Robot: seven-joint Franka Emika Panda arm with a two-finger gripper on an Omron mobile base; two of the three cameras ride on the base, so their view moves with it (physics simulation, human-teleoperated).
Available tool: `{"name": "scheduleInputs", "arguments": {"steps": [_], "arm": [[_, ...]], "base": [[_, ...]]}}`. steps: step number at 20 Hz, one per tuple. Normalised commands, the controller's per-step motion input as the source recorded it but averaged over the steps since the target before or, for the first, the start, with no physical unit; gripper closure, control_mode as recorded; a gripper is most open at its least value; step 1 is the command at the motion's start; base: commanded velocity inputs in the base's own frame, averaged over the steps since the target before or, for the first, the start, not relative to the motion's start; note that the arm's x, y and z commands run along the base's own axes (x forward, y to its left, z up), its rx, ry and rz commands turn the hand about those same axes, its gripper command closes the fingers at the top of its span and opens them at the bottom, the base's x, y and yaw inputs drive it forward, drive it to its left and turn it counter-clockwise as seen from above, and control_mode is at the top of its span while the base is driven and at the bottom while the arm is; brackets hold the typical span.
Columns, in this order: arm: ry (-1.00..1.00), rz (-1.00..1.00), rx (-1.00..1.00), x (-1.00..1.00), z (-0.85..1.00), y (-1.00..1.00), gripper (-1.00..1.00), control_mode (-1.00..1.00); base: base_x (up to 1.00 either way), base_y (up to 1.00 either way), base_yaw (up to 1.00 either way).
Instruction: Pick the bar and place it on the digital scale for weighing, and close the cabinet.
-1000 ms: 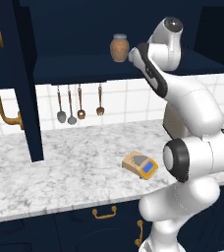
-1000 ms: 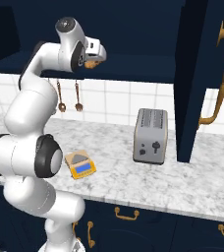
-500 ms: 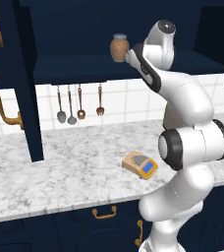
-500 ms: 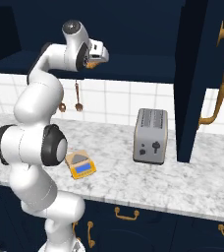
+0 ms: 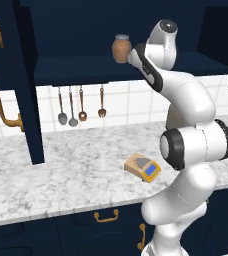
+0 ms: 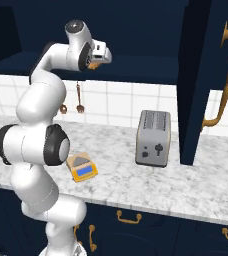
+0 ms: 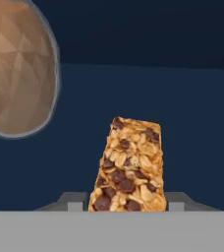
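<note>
Reaching high into the open cabinet (image 5: 28, 75) with the gripper (image 7: 125, 202), at shelf level and well above the marble counter (image 5: 61, 175). Gripping the bar (image 7: 128, 162) across its near end, by the look of the hand view: pressing the dark fingertips (image 7: 74, 203) against its two long sides, with no gap showing on either side. Pointing the bar's length straight away from the hand, over the navy shelf, with the brown jar (image 7: 15, 69) just beside it on the left of that view. Not showing plainly whether the bar is resting on the shelf or raised off it.

Judging the task to be in its first step:
- Picking: looking nearly done, with the grasp seemingly made but the bar not yet drawn out of the cabinet.
- Placing: not yet done. Waiting on the counter below, near its front edge, with the digital scale (image 5: 142, 167) bare on its grey plate and well apart from the silver toaster (image 6: 153, 137).
- Closing: not yet done. Standing wide open, with both navy doors swung out toward the base and the curved brass handles (image 6: 226, 75) facing outward.

Calling next, in all likelihood, for drawing the bar clear of the shelf without knocking the jar, then lowering it to the scale.
</note>
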Motion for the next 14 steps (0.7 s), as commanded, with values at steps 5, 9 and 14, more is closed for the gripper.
{"name": "scheduleInputs", "arguments": {"steps": [5, 9, 14], "arm": [[0.0, 0.0, 0.0, -0.34, -0.16, 0.0, 1.0, -1.0], [-0.08, 0.02, 0.0, -0.98, 0.0, 0.0, 1.0, -1.0], [-0.14, 0.14, -0.01, -1.0, 0.0, 0.15, 1.0, -1.0]], "base": [[0.0, 0.0, 0.0], [0.0, 0.0, 0.0], [0.0, 0.0, 0.0]]}}
